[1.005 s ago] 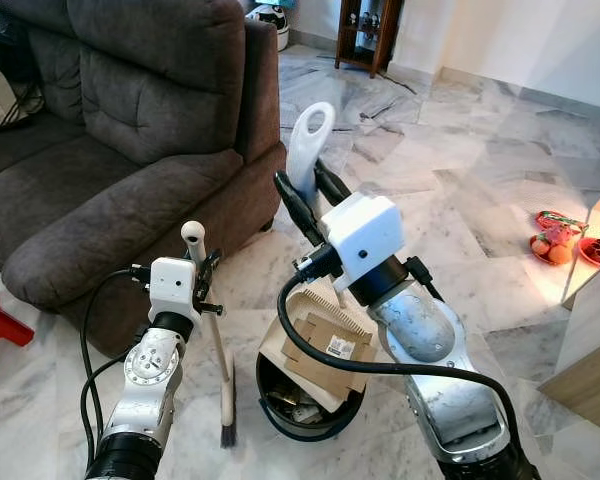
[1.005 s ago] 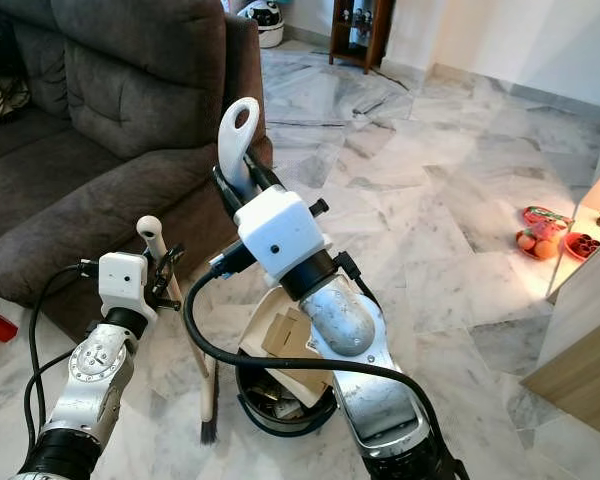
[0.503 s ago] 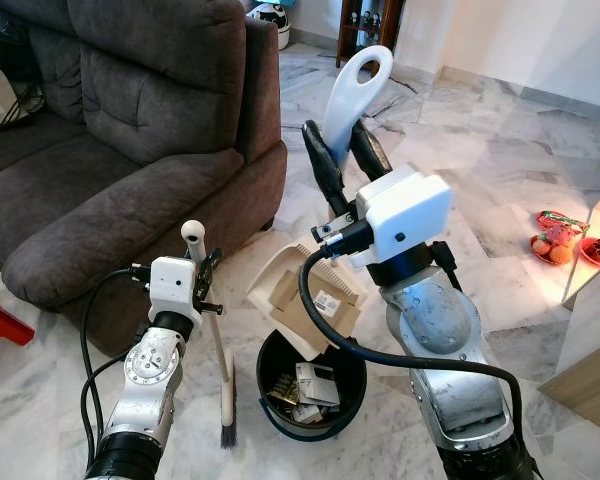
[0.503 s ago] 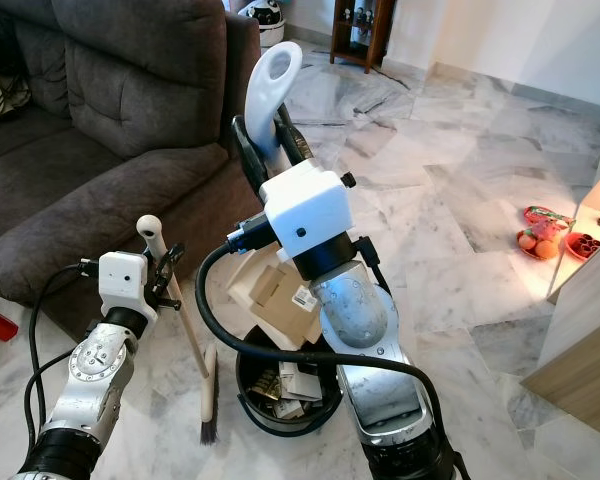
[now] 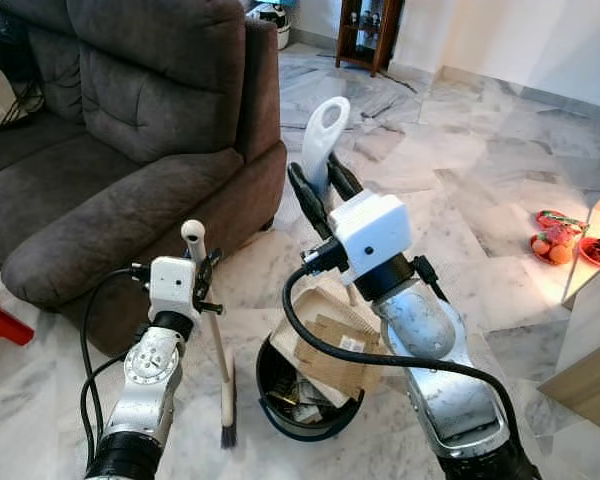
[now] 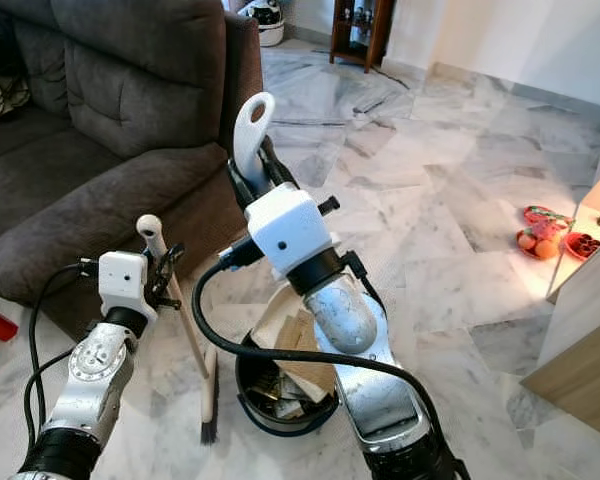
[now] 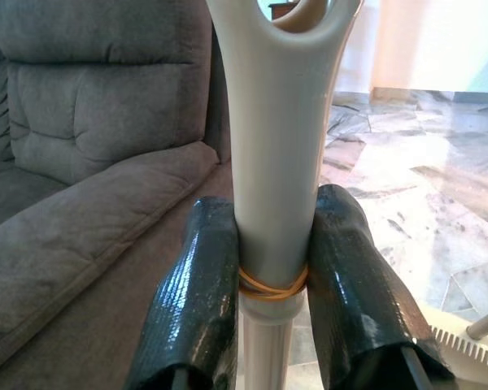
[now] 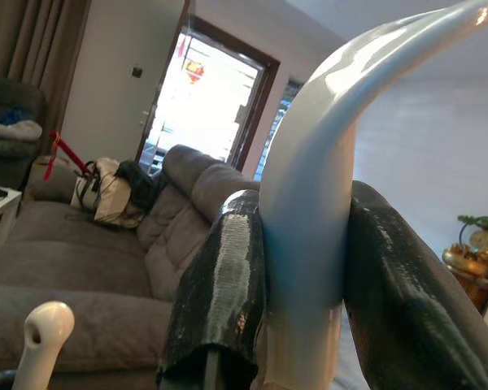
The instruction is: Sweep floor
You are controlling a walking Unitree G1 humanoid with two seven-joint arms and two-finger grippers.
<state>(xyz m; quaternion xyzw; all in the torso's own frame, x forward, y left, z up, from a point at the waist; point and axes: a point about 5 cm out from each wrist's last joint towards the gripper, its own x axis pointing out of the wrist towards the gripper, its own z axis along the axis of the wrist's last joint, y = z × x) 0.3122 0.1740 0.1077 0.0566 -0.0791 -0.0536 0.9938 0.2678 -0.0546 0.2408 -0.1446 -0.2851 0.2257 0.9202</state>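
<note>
Dustpan [image 5: 325,335]: right gripper [image 5: 318,190] is clamping its handle, tipping cardboard into black bin [image 5: 280,415].
Broom [image 5: 220,370]: left gripper [image 5: 202,285] is pinching it upright, sweeping seemingly finished.

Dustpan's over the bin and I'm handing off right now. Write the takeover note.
Right gripper: shut on the white loop-handled plastic dustpan, tilted over the round black bin.
Left gripper: shut on the cream-handled broom, upright, bristles down beside the bin.
Done: brown cardboard scraps lie at the bin's mouth, with more rubbish inside.
Left: finish tipping, probably, then check the marble floor for more to sweep.
</note>
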